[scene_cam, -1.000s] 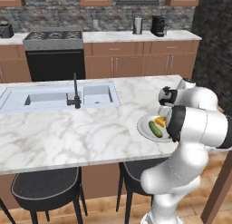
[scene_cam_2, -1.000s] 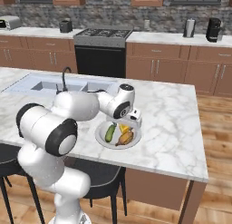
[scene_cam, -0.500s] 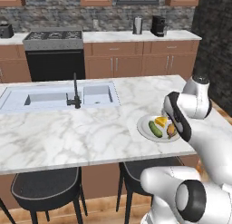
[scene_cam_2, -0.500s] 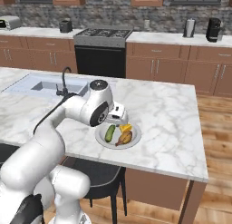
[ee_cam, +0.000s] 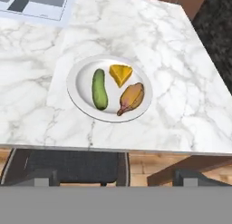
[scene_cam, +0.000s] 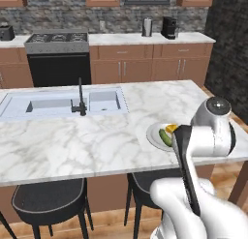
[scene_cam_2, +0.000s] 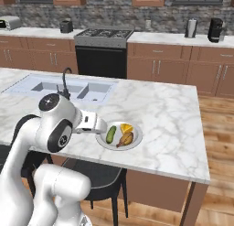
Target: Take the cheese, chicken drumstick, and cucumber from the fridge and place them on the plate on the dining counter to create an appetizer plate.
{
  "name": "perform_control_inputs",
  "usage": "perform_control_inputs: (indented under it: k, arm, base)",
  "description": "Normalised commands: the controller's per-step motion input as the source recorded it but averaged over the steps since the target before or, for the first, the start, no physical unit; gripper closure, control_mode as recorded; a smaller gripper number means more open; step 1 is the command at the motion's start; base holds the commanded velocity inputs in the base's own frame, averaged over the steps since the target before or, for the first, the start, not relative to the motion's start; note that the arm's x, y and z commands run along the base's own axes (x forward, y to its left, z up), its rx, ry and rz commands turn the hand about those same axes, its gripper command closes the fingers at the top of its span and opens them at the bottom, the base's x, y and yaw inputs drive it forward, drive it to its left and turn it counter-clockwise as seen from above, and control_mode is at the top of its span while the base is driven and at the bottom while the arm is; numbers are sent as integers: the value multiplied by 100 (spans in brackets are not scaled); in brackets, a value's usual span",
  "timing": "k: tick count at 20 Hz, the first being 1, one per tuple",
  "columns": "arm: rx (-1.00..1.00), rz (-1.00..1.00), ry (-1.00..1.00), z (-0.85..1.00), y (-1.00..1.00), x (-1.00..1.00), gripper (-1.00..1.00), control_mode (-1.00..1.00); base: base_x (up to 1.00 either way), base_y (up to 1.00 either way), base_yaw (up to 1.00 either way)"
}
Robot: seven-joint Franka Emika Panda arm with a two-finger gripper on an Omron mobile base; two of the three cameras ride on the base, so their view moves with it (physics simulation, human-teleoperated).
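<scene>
On the marble dining counter sits the white plate. It holds the dark green cucumber, the yellow-orange cheese and the brown chicken drumstick, side by side. My gripper hangs above the counter's front edge, short of the plate, open and empty. From the right base, the hand is just left of the plate, cucumber, cheese and drumstick. My arm hides part of the plate from the left base. A dark stone wall stands far right.
A sink with a black faucet is set in the counter's left half. Dark stools stand under its front edge, one right below my hand. A black stove and brown cabinets line the back wall.
The arm has drawn back from over the plate toward the counter's front edge. The jaws stayed open, and the three foods have not moved on the plate.
</scene>
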Motion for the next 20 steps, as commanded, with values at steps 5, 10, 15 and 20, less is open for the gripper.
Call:
perform_control_inputs:
  k: [5,10,15,20]
  arm:
    - [-4,0,-33,47,7,-100,-100,-100]
    - [-12,0,-30,62,44,-94,-100,-100]
    - [-19,0,-20,20,90,-37,-100,-100]
    - [-22,0,-9,0,100,-3,-100,-100]
  base:
    - [0,0,0]
    - [0,0,0]
    - [0,0,0]
    - [0,0,0]
